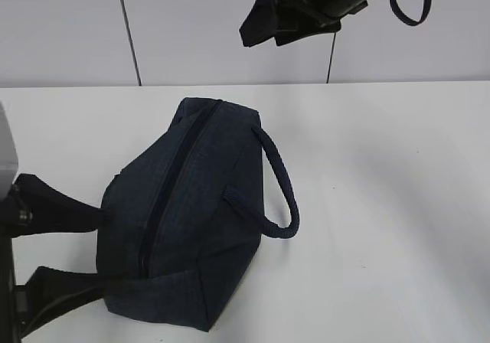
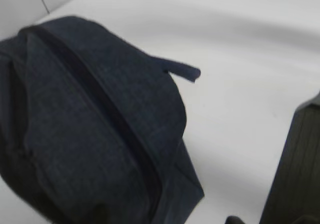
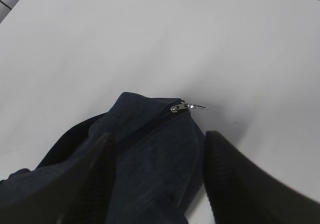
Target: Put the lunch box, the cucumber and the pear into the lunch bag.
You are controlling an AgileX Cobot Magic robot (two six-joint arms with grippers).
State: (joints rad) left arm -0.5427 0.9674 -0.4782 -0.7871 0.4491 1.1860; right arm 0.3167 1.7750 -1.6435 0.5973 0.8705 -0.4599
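The dark navy lunch bag (image 1: pixel 199 213) lies on the white table with its top zipper (image 1: pixel 172 182) shut and its loop handle (image 1: pixel 279 182) on the right side. My left gripper (image 1: pixel 99 249) is open at the bag's near left end, with nothing between its fingers; the left wrist view shows the bag (image 2: pixel 90 124) and one finger (image 2: pixel 295 174). My right gripper (image 1: pixel 266 33) hangs high above the bag's far end, open (image 3: pixel 159 136), over the metal zipper pull (image 3: pixel 182 106). The lunch box, cucumber and pear are out of view.
The white table (image 1: pixel 383 205) stretches to the right of the bag. A pale panelled wall (image 1: pixel 191 29) stands behind the table's far edge.
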